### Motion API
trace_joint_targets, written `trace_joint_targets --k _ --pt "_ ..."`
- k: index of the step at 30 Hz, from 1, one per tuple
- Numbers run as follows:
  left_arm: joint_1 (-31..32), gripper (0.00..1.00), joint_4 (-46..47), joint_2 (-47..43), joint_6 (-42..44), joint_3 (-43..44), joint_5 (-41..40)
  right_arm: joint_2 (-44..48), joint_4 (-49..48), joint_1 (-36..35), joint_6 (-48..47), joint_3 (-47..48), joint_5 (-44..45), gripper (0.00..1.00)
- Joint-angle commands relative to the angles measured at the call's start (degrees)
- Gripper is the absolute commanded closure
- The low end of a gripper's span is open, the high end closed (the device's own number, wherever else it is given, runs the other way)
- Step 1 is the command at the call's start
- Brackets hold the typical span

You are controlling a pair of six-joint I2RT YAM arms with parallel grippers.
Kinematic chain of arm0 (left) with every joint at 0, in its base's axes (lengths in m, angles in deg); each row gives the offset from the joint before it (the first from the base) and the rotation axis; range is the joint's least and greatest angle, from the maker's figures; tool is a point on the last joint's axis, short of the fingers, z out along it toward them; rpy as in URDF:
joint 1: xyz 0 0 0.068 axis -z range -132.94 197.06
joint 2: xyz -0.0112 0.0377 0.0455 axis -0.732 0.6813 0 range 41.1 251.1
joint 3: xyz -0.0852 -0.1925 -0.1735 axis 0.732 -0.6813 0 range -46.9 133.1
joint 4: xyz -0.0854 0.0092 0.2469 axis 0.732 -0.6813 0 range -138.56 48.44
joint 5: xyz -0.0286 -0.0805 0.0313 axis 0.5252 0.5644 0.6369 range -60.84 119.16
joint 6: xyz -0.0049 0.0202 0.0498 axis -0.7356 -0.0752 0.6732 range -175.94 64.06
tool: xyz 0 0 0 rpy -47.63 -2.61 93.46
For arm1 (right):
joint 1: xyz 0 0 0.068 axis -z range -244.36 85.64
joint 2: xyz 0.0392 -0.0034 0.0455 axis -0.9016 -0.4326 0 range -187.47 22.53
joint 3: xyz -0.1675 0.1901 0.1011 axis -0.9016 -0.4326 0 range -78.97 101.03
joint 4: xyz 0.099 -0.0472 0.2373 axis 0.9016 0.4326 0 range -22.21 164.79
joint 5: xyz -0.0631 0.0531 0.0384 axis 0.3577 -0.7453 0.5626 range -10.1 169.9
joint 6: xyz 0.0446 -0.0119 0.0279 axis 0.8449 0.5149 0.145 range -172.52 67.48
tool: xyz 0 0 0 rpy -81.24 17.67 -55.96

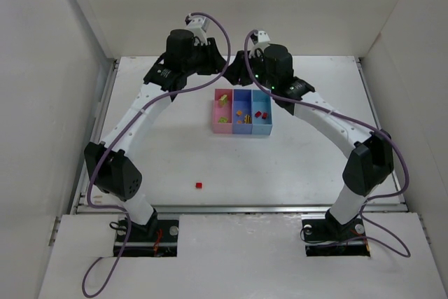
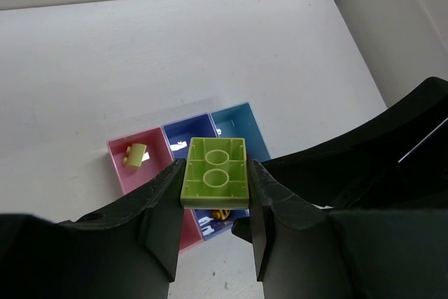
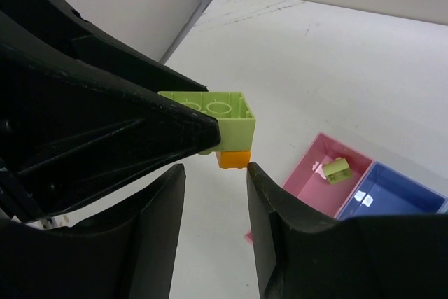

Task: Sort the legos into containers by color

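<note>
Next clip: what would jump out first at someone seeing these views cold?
The left gripper, raised near the three-bin tray, is shut on a yellow-green brick with an orange brick stuck to one face. The right gripper faces it, jaws open just short of the orange brick. One red brick lies alone on the table, nearer the arm bases.

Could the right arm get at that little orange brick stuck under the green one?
Probably yes. The left fingers pinch the green brick only by its sides, so the orange brick hangs bare beneath it, and the right fingers stand open just before it with nothing between.
</note>
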Motion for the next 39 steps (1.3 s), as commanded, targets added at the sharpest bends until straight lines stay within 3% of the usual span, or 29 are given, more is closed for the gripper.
trace_joint_targets --k 1,3,7,14,16,20,24,39 --pt "0.76 1.0 0.62 -1.78 -2.05 -0.05 1.6 -0.05 -4.69 0.38 1.05 2.04 0.01 0.54" --pt "0.76 1.0 0.62 -1.78 -2.58 -0.57 1.6 -0.05 -5.22 0.38 1.05 2.04 0.53 0.54" --pt "0.76 1.0 0.62 -1.78 -2.59 -0.58 2.12 -0.57 -5.22 0.38 1.58 2.04 0.54 0.73" --pt "0.76 1.0 0.62 -2.3 -2.59 -0.58 3.44 -0.57 -6.53 0.38 2.81 2.04 0.55 0.71" --pt "0.76 1.0 0.62 -2.3 -2.59 -1.1 3.44 -1.1 -6.53 0.38 2.81 2.04 -1.38 0.54" --pt "0.76 1.0 0.62 -2.3 -3.11 -1.1 3.44 -2.33 -7.23 0.38 3.43 2.57 -1.39 0.55" --pt "0.76 1.0 0.62 -2.3 -3.64 -1.1 4.14 -2.33 -7.24 0.38 4.04 2.57 -0.87 0.64" --pt "0.76 1.0 0.09 -2.83 -1.18 -1.1 2.22 -0.57 -7.76 0.38 2.28 -0.76 -0.42 0.63"
